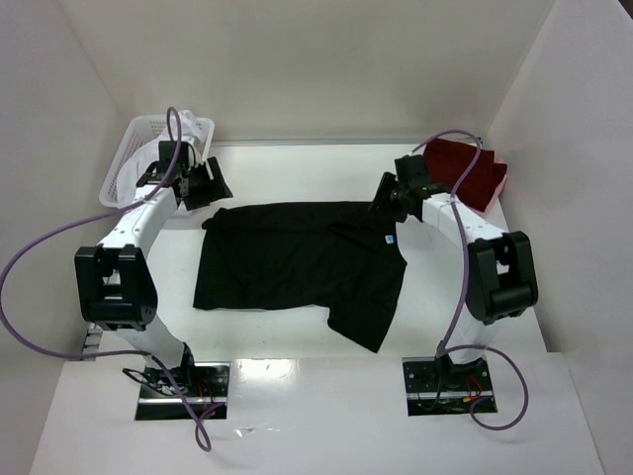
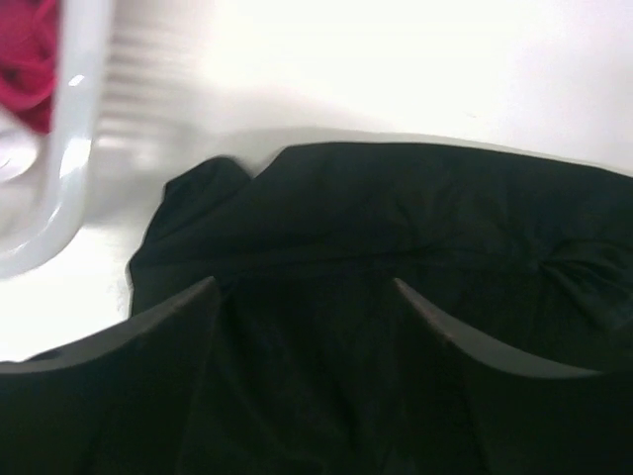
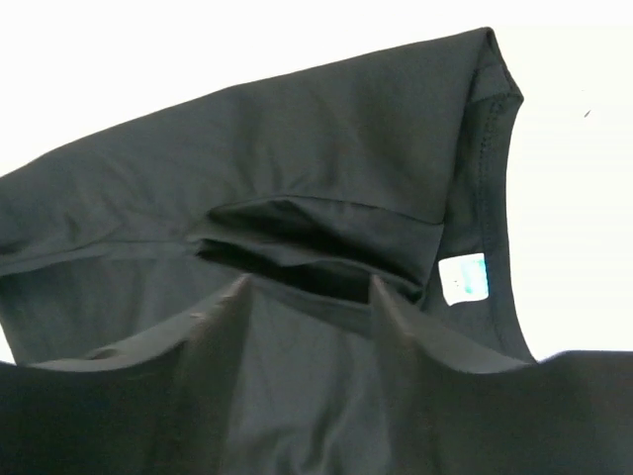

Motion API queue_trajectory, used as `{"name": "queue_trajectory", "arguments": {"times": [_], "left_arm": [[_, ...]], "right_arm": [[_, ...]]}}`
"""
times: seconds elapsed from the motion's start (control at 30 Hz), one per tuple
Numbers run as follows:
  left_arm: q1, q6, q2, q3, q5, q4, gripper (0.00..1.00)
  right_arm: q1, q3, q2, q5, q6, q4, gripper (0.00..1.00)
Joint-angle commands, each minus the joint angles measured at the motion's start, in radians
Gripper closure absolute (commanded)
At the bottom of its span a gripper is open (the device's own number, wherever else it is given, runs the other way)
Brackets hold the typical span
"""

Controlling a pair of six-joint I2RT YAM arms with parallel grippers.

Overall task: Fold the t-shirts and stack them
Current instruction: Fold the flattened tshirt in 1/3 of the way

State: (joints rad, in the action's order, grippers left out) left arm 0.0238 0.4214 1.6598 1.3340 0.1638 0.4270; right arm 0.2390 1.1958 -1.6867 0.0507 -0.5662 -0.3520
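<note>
A black t-shirt [image 1: 297,262] lies partly folded in the middle of the table, its blue neck label [image 1: 390,238] at the right. My left gripper [image 1: 205,185] hovers at the shirt's far left corner. In the left wrist view the gripper [image 2: 302,289] is open, with the black cloth [image 2: 415,218] lying under it. My right gripper [image 1: 382,198] is at the far right edge by the collar. In the right wrist view the gripper [image 3: 309,285] stands open over a fold of the shirt [image 3: 297,148], next to the label [image 3: 463,278]. A dark red t-shirt [image 1: 468,172] lies folded at the back right.
A white lattice basket [image 1: 134,158] stands at the back left, right beside the left gripper. Its rim [image 2: 74,148] shows in the left wrist view with red cloth [image 2: 25,59] inside. White walls close in the table on three sides.
</note>
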Motion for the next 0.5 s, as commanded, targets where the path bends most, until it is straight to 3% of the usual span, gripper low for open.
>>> {"name": "queue_trajectory", "arguments": {"times": [0.0, 0.07, 0.13, 0.47], "left_arm": [[0.001, 0.017, 0.100, 0.025, 0.094, -0.094, 0.38], [0.001, 0.028, 0.135, 0.036, 0.100, -0.100, 0.45], [0.001, 0.028, 0.200, 0.045, 0.103, -0.103, 0.67], [-0.038, 0.007, 0.273, 0.041, 0.086, 0.015, 0.77]], "right_arm": [[0.008, 0.080, -0.098, 0.041, 0.042, 0.080, 0.55], [0.008, 0.091, -0.125, 0.052, 0.048, 0.091, 0.59], [0.022, 0.102, -0.176, 0.078, 0.051, 0.100, 0.63], [0.057, 0.079, -0.175, 0.113, 0.051, 0.091, 0.66]]}}
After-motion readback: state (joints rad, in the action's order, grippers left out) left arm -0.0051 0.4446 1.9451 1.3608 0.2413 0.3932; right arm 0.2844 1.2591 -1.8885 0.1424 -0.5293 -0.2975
